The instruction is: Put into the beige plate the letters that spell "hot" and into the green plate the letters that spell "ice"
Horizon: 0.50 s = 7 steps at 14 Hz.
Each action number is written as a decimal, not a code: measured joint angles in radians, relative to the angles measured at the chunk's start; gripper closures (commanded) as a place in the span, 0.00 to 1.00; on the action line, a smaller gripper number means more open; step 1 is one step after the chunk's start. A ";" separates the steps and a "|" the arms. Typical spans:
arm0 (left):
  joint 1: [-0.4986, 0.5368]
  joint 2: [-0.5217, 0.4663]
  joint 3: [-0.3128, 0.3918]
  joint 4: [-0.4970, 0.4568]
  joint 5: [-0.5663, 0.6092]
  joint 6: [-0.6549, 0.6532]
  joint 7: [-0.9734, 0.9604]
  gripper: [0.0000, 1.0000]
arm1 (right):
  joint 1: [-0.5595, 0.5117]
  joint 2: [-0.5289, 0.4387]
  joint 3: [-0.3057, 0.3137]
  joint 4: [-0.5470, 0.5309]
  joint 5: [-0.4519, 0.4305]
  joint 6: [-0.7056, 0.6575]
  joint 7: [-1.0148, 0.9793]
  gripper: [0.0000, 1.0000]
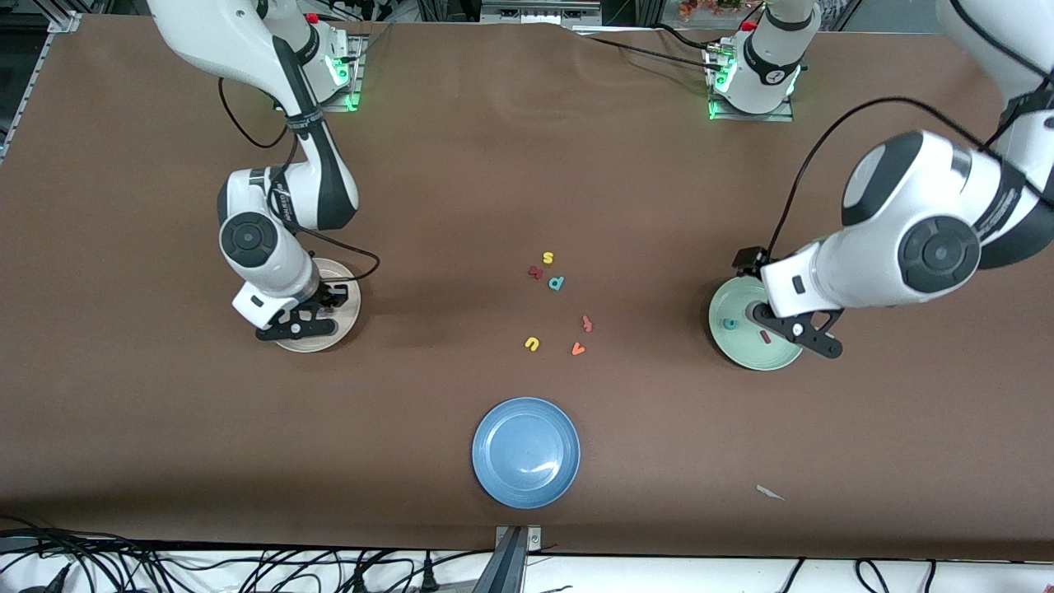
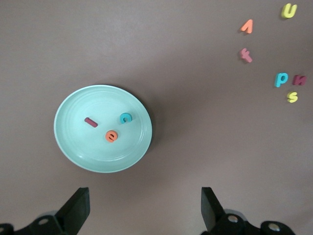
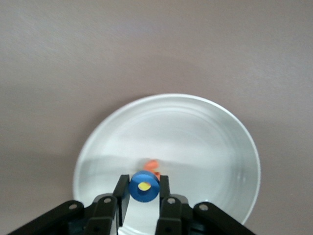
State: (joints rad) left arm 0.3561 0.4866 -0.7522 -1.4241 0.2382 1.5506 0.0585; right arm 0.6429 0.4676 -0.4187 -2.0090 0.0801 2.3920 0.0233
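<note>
Front view, catalogued from the right arm's end: right hand [image 1: 317, 311] over beige plate [image 1: 346, 276], pinching blue "o" [image 3: 144, 186]; orange "t" [image 3: 152, 165] on plate. Loose letters mid-tabletop. Left hand [image 1: 790, 328], fingers spread, over green plate [image 1: 733, 346] holding "i" [image 2: 91, 122], "c" [image 2: 125, 118], "e" [image 2: 111, 136].

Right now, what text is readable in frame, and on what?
"i", "c", "e": toy letters in the green plate, under the open left gripper.
"o": blue ring in the right gripper, over the beige plate.
"u", "s", "p": loose on the table.
Orange piece under the ring, dark red letter, pink letter, orange letter: can't tell.
Print on the right arm: too small.
</note>
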 measured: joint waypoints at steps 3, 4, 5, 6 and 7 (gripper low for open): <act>0.001 -0.064 0.015 0.051 0.000 -0.059 0.002 0.00 | -0.009 -0.009 -0.032 -0.033 0.046 0.025 -0.090 0.00; -0.004 -0.083 0.040 0.064 0.000 -0.060 0.006 0.00 | -0.018 -0.010 -0.034 -0.033 0.098 0.025 -0.108 0.00; -0.026 -0.101 0.088 0.075 -0.003 -0.060 0.011 0.00 | -0.024 -0.013 -0.034 -0.032 0.160 0.025 -0.123 0.00; -0.075 -0.120 0.163 0.085 -0.015 -0.060 0.015 0.00 | -0.025 -0.016 -0.034 -0.027 0.201 0.019 -0.133 0.00; -0.146 -0.139 0.260 0.092 -0.043 -0.060 0.016 0.00 | -0.024 -0.019 -0.032 -0.018 0.217 0.006 -0.134 0.00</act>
State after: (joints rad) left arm 0.2098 0.3479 -0.4925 -1.3318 0.1950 1.4909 0.0747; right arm 0.6191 0.4484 -0.4512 -2.0266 0.2972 2.3982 -0.1107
